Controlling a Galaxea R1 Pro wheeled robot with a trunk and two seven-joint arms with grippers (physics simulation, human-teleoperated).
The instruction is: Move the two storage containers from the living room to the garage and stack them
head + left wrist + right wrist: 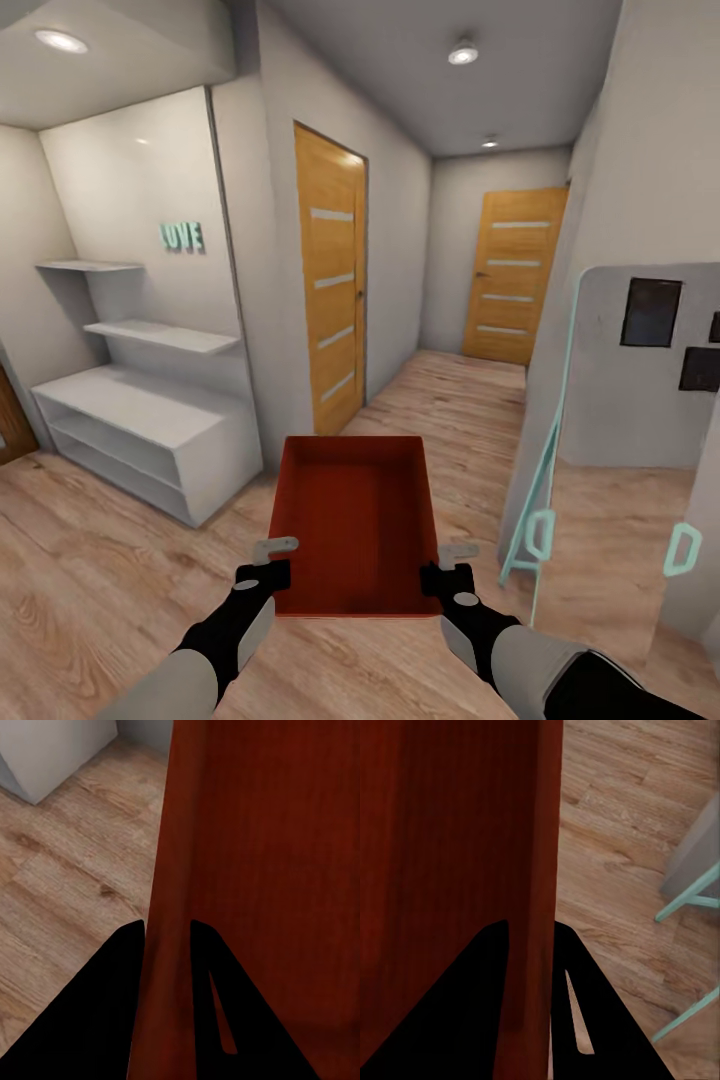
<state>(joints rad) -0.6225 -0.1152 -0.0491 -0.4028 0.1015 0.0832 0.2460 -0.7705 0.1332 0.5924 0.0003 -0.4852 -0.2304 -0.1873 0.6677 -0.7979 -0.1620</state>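
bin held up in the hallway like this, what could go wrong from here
1. Each gripper, left and right, pinches only a thin side wall of the red bin near its close end, so the far end could sag or slip.
2. The leaning mint-framed mirror stands close on the right; a turn could clip it.
3. The hallway narrows toward the far door, leaving little margin for the bin's corners.

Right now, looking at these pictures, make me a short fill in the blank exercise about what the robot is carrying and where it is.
1. The storage container is held by ____ grippers, left gripper and right gripper.
2. Each gripper clamps a ____ wall of the container.
3. The floor is made of light ____ planks.
4. The turquoise letters on the wall hang above white ____.

Missing words: both; side; wood; shelves
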